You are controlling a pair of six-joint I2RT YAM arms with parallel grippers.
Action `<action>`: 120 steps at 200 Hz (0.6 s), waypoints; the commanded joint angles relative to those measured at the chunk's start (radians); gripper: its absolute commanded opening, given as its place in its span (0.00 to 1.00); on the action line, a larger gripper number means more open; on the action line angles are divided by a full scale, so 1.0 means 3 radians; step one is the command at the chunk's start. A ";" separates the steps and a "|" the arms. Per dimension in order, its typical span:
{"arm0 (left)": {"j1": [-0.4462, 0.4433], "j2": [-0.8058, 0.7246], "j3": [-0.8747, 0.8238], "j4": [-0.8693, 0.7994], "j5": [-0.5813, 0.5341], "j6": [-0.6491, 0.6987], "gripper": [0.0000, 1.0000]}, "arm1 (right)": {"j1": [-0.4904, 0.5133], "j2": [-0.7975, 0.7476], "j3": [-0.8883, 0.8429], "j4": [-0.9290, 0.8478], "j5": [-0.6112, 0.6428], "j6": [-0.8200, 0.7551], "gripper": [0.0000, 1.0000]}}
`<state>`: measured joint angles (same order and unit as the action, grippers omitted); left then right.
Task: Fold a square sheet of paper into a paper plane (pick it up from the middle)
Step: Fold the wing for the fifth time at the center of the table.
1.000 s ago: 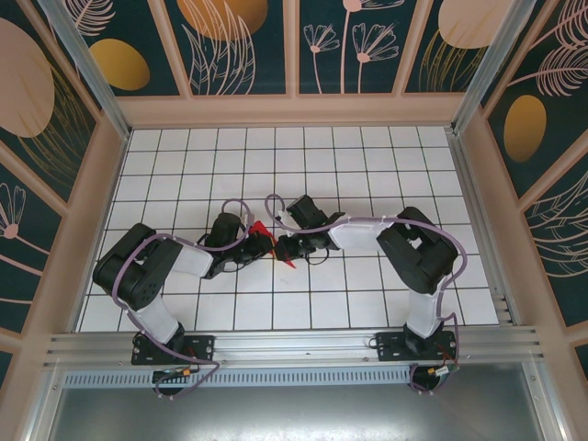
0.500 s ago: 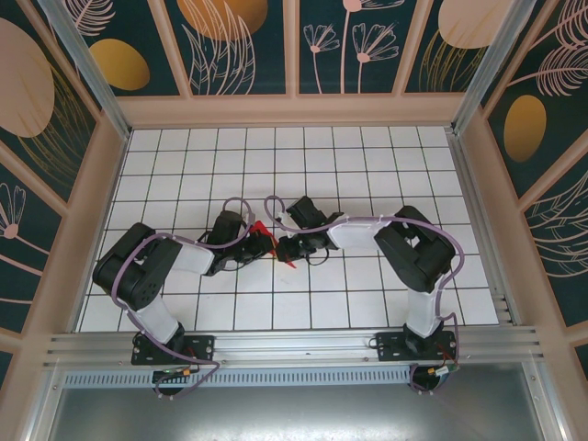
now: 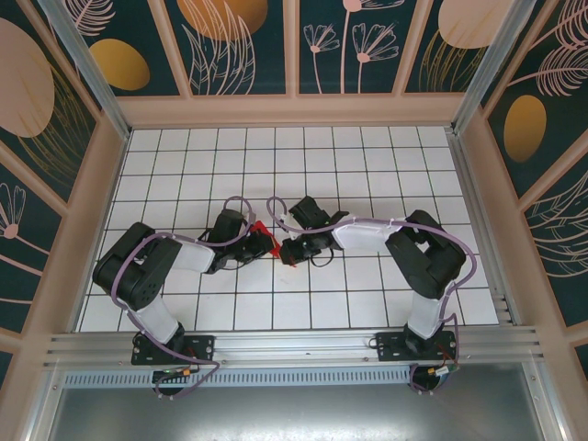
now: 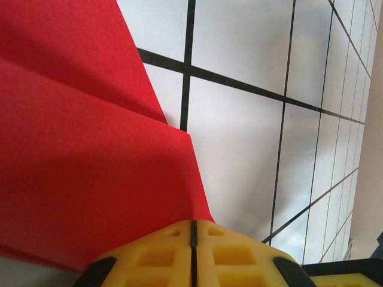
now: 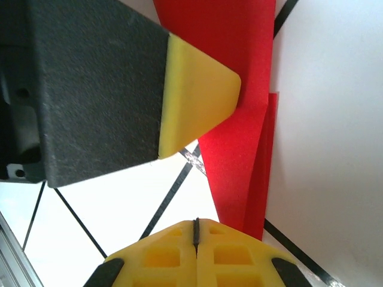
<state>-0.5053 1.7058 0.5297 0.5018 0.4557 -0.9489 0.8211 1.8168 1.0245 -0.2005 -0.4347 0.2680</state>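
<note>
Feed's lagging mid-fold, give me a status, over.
Left pincer shut, right pincer shut, both tips at the red paper. Paper part-folded, layered, between the pincers. No obstruction seen.

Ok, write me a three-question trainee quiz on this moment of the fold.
1. True or false: the left hand and the right hand both have shut jaws.
2. In the top view, the red paper lies: A) between the two hands, B) far behind both, C) left of both.
3. In one word: is the paper one flat layer, or folded?
Key: 1 true; 2 A; 3 folded.
</note>
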 commanded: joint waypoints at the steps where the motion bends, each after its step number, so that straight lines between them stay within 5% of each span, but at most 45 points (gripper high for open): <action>1: 0.0004 0.0220 -0.0006 -0.0296 -0.0423 0.0138 0.11 | 0.0016 0.0010 -0.0045 -0.0156 0.0133 -0.0058 0.00; 120: 0.0002 0.0223 -0.0002 -0.0328 -0.0449 0.0155 0.11 | -0.0026 0.0116 -0.0164 -0.0267 0.0419 -0.0073 0.00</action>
<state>-0.5053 1.7058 0.5320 0.4969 0.4553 -0.9459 0.8200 1.8282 1.0058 -0.2214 -0.3653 0.2607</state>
